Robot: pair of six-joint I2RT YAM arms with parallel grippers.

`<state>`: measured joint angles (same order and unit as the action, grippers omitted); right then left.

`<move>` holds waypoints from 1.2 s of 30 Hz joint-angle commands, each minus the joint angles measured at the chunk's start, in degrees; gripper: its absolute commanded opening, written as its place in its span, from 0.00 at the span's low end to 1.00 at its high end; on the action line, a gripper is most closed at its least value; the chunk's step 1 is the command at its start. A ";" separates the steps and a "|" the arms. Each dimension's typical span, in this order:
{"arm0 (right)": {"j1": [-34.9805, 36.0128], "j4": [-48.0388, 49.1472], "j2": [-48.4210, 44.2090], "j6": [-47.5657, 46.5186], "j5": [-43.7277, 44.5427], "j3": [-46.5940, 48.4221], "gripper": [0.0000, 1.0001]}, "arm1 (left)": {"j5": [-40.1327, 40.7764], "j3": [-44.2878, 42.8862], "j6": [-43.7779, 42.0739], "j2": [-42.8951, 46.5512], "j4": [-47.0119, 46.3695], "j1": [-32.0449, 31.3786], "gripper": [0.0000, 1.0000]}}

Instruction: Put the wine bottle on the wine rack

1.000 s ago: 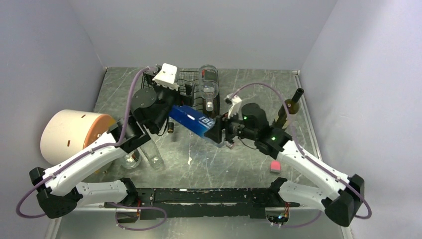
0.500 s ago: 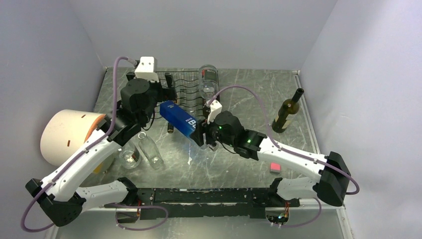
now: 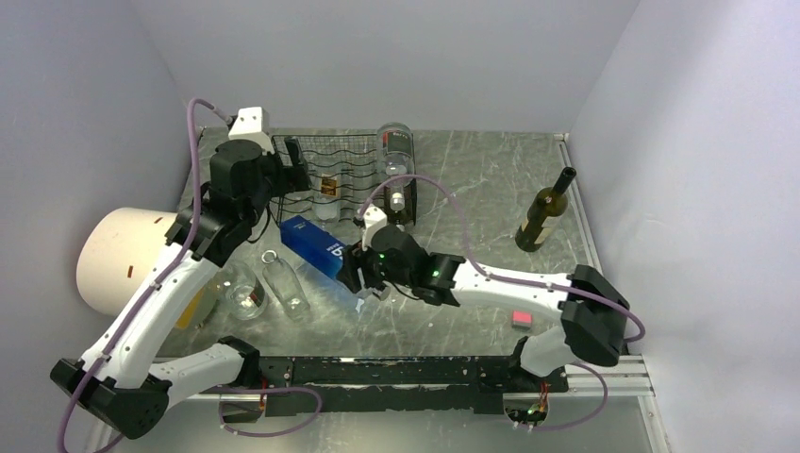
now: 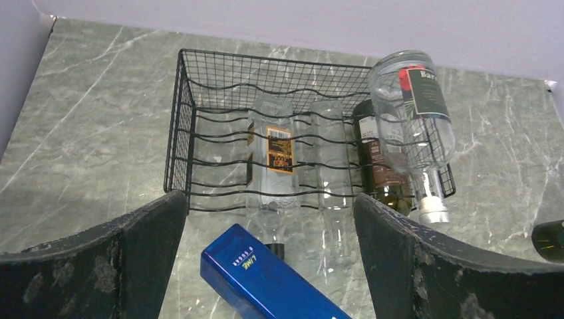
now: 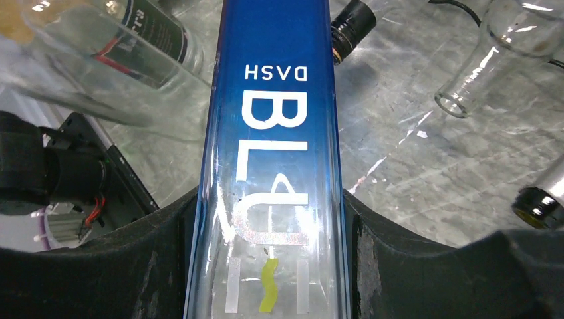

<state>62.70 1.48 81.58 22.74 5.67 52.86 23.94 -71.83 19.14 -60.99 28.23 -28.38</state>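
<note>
Boxy blue bottle (image 3: 316, 247), wavy wire rack (image 3: 344, 157)

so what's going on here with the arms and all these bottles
The right gripper is clamped on a blue bottle, held out in front of the wine rack. The left gripper hangs open near the rack's left end, holding nothing. Several bottles already lie in the rack; the blue one is not yet on it.

Left arm (image 3: 160, 293) extends far forward, left tool (image 3: 294, 162) spread wide; right arm (image 3: 509, 281) reaches across leftward, right tool (image 3: 351, 274) clamped.
</note>
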 commanded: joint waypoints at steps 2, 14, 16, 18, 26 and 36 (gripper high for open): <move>0.43 16.39 4.07 3.57 7.30 7.43 0.00 | -6.77 -0.24 1.34 -1.51 2.09 4.07 0.99; 0.60 19.78 12.70 5.99 14.33 11.14 0.00 | -13.79 0.44 4.93 -9.10 0.88 14.27 0.98; 0.56 19.96 13.00 6.04 14.70 10.80 0.00 | -14.60 0.72 6.02 -11.97 0.07 16.53 0.97; 0.54 20.10 13.15 6.34 14.80 10.41 0.00 | -17.03 0.90 6.89 -14.92 -1.10 18.67 0.95; 0.58 20.71 12.77 6.19 15.29 9.40 0.00 | -13.77 -2.90 7.74 -28.01 1.45 21.83 0.94; 0.45 19.88 12.15 6.18 17.86 8.46 0.00 | -27.60 -1.24 8.46 -28.35 -2.32 22.34 0.57</move>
<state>63.75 8.67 96.27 28.10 15.33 59.99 5.89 -72.58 25.93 -92.38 29.74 -5.98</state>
